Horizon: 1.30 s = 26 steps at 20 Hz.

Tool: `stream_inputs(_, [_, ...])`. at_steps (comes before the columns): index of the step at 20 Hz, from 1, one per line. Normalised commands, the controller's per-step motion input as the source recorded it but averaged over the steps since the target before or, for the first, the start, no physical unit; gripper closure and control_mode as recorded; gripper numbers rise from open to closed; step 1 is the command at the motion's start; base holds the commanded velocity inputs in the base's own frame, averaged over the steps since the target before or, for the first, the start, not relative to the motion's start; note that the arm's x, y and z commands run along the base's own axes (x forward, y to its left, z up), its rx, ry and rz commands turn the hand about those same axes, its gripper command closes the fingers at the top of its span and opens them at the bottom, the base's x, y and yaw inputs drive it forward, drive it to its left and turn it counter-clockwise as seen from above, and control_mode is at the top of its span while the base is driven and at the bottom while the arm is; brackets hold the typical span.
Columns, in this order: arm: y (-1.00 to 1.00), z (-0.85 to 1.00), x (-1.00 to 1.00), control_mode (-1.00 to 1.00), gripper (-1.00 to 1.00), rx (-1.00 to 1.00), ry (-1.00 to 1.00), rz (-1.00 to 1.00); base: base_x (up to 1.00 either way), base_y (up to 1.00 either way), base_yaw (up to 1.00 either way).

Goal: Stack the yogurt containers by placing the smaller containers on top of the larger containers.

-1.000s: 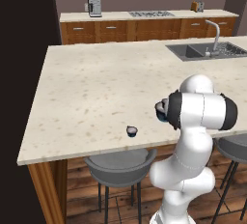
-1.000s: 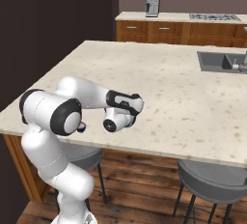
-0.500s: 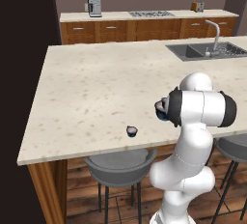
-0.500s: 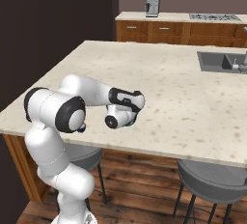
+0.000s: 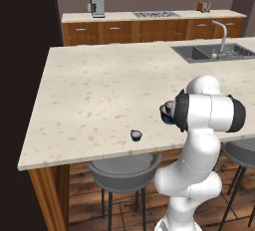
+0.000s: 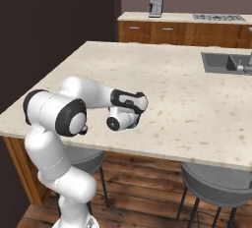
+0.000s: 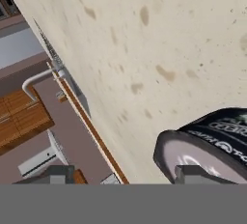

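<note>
The smaller container [image 5: 136,135], a tiny dark cup, stands alone on the counter near its front edge. The larger container [image 7: 207,153] sits at the lower right of the hand view, pale foil top towards the camera and dark printed side behind. Its teal edge [image 5: 167,120] peeks out from behind my elbow in the left base view. My gripper [image 7: 124,175] is open, its tips far apart. The right fingertip [image 7: 193,173] lies over the larger cup's top, and bare counter shows between the tips. In the right base view the gripper [image 6: 133,123] hangs low over the counter's front part.
The speckled stone island counter [image 5: 99,90] stretches away from me, with a sink and tap [image 5: 219,46] at its far right. Grey stools [image 5: 124,168] stand under the front edge. A back counter carries a coffee machine [image 5: 97,5].
The hand has shifted slightly over the front of the counter by the larger cup. Neither cup has moved.
</note>
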Motion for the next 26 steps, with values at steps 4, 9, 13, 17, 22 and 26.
stream_inputs(4, [0.0, 0.09, -0.84, -1.0, -1.0, 0.04, -0.01, 0.0, 0.0, 0.0, 0.0])
stream_inputs(9, [0.02, 0.33, -0.97, -1.0, -1.0, 0.04, -0.01, 0.0, 0.0, 0.0, 0.0])
stream_inputs(13, [0.08, 0.6, -0.92, -1.0, -1.0, 0.01, 0.0, 0.01, 0.0, 0.0, 0.0])
stream_inputs(17, [0.19, 0.81, -0.9, -1.0, -1.0, 0.0, 0.0, 0.08, 0.0, 0.0, 0.0])
stream_inputs(22, [0.17, 0.89, -0.88, -1.0, -1.0, 0.0, 0.0, 0.08, 0.0, 0.0, 0.0])
stream_inputs(26, [0.09, 0.99, -0.89, -1.0, -1.0, 0.0, 0.0, 0.08, 0.0, 0.0, 0.0])
